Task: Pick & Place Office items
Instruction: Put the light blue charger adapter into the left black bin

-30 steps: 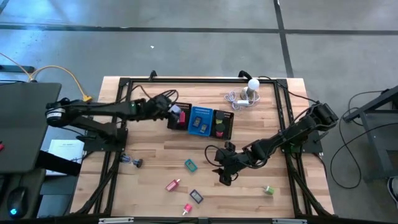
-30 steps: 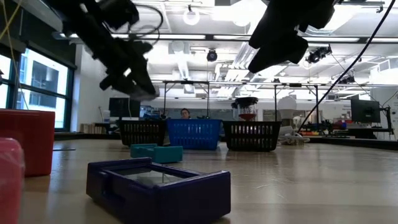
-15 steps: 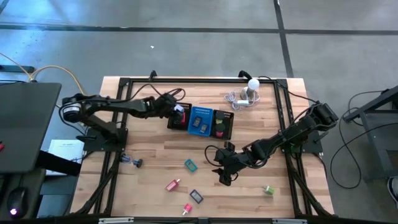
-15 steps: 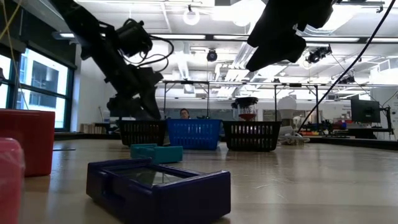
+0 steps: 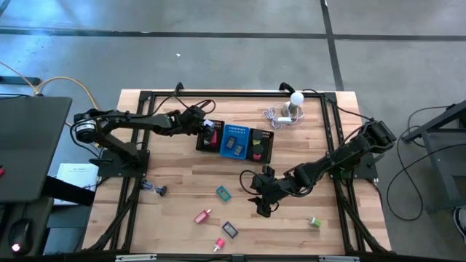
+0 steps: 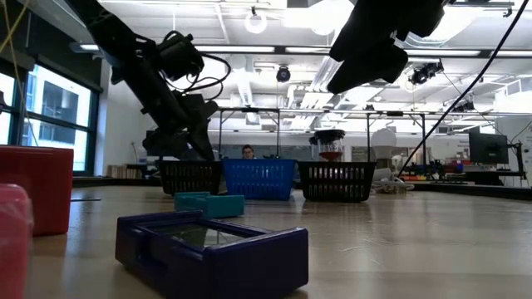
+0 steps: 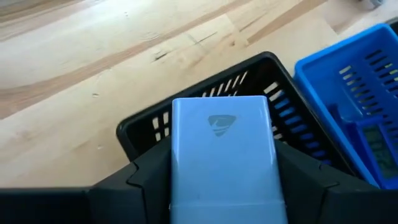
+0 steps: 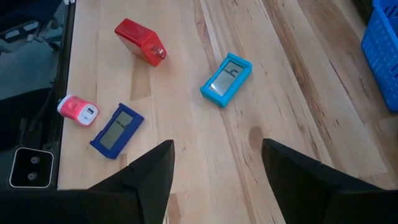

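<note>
One pale blue block [image 7: 222, 158] sits clamped in the left gripper [image 7: 221, 186] over the tray's black end compartment [image 7: 205, 87]; centre, then release; right gripper [image 8: 214, 165] waits, fingers apart.

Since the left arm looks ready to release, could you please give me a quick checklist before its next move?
1. Left gripper holds the pale blue block: ok.
2. Block is above the black left bin of the tray, not the blue middle bin: ok.
3. Room in that bin: cannot tell, its inside is hidden.
4. Right gripper open, empty, away from the tray: ok.
5. Teal item, red item, pink item and dark blue item wait on the table: ok.
</note>
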`<action>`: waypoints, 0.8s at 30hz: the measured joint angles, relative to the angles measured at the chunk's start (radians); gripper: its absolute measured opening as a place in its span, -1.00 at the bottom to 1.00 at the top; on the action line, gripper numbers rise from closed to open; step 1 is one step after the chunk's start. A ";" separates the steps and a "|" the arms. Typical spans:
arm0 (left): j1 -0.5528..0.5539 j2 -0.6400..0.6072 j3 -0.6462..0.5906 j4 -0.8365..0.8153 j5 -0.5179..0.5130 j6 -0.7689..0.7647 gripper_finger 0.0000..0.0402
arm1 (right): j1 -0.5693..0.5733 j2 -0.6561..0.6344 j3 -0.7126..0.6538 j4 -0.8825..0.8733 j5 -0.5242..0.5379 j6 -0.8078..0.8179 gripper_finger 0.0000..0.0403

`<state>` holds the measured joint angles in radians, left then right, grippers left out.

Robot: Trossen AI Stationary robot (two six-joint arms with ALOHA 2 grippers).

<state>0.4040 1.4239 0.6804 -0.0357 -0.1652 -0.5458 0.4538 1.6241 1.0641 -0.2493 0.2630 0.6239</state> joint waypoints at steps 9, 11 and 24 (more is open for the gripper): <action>0.017 0.000 0.000 0.018 0.027 0.000 0.10 | 0.000 0.000 0.000 0.004 0.000 0.000 0.15; 0.017 0.000 0.000 0.022 0.053 0.000 0.10 | 0.000 0.000 0.000 0.012 0.000 0.000 0.15; 0.017 0.000 0.000 0.007 0.089 -0.028 0.11 | 0.000 0.000 0.001 0.021 0.000 0.000 0.15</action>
<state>0.4206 1.4235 0.6804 -0.0292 -0.0757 -0.5734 0.4538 1.6241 1.0647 -0.2283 0.2630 0.6239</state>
